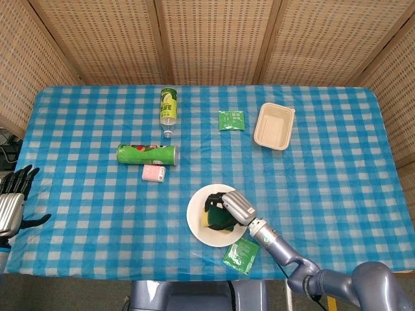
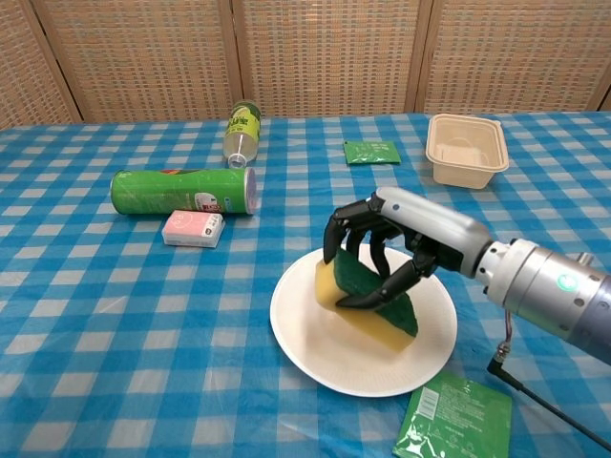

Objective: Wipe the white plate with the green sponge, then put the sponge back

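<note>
Wicker screens back a table (image 1: 337,194) in blue checked cloth. On it, at six o'clock, sits the white plate (image 2: 315,353). Over the plate's centre the right hand (image 2: 396,243) grips the green sponge (image 2: 368,305), fingers curled over its green top, yellow underside on the plate. The sponge lies beneath the fingers, left of the palm, long axis running ten to four o'clock. At eight o'clock, far off, the left hand (image 1: 11,204) hangs idle, fingers apart, holding nothing.
</note>
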Motion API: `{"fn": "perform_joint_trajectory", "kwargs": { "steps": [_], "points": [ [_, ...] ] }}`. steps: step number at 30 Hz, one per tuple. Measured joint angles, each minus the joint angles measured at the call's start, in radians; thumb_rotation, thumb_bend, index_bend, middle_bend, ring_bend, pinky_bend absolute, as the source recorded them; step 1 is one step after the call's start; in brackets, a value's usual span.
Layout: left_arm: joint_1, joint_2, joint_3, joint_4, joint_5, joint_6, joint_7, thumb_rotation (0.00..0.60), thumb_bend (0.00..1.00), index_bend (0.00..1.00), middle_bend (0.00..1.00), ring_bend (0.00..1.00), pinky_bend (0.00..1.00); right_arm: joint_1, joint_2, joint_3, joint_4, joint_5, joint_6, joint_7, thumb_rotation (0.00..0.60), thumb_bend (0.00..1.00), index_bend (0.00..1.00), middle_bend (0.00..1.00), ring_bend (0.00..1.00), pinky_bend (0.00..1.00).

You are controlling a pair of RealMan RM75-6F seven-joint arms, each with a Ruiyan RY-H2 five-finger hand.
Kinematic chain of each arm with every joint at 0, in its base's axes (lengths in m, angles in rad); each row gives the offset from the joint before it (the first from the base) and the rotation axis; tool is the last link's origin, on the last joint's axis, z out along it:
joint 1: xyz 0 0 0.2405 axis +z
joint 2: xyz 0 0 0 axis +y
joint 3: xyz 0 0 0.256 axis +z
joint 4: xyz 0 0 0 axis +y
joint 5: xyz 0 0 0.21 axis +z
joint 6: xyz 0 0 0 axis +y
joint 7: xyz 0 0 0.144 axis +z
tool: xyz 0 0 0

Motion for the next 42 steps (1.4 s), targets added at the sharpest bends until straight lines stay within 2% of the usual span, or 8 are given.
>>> {"fn": "perform_joint_trajectory", "kwargs": {
  "steps": [6,15,18,22,25,33,38,42],
  "points": [
    [0.002,0.001,0.003,-0.002,0.008,0.004,-0.002,0.6,0.0,0.0,0.0,0.0,0.0,-0.026,0.038,0.037,-0.011,-0.006,0.112,-0.006,0.6,0.38,0.54,0.59,0.51,0.68],
    [0.001,-0.004,0.009,-0.01,0.019,0.009,0.014,0.6,0.0,0.0,0.0,0.0,0.0,-0.058,0.064,0.09,0.108,0.033,0.168,-0.224,0.6,0.38,0.54,0.58,0.51,0.68],
    [0.001,-0.005,0.01,-0.014,0.022,0.011,0.021,0.6,0.0,0.0,0.0,0.0,0.0,-0.066,0.076,0.095,0.126,0.073,0.122,-0.287,0.6,0.29,0.48,0.5,0.48,0.6],
    [0.001,-0.008,0.011,-0.016,0.022,0.011,0.03,0.6,0.0,0.0,0.0,0.0,0.0,-0.073,0.099,0.096,0.127,0.125,0.025,-0.399,0.6,0.02,0.16,0.2,0.27,0.41],
    [0.0,-0.009,0.011,-0.017,0.02,0.01,0.034,0.6,0.0,0.0,0.0,0.0,0.0,-0.074,0.127,0.095,0.097,0.162,-0.046,-0.471,0.6,0.0,0.05,0.07,0.15,0.31],
    [-0.001,-0.006,0.009,-0.018,0.019,0.007,0.026,0.6,0.0,0.0,0.0,0.0,0.0,-0.084,0.189,0.105,-0.031,0.209,-0.077,-0.555,0.6,0.0,0.04,0.05,0.12,0.25],
    [-0.003,-0.005,0.009,-0.014,0.018,0.003,0.019,0.6,0.0,0.0,0.0,0.0,0.0,-0.12,0.243,0.098,-0.119,0.173,0.012,-0.543,0.6,0.0,0.05,0.07,0.1,0.2],
    [-0.001,-0.004,0.007,-0.012,0.023,0.014,0.011,0.6,0.0,0.0,0.0,0.0,0.0,-0.171,0.294,0.077,-0.162,0.122,0.123,-0.514,0.6,0.0,0.05,0.03,0.02,0.09]
  ]
}}
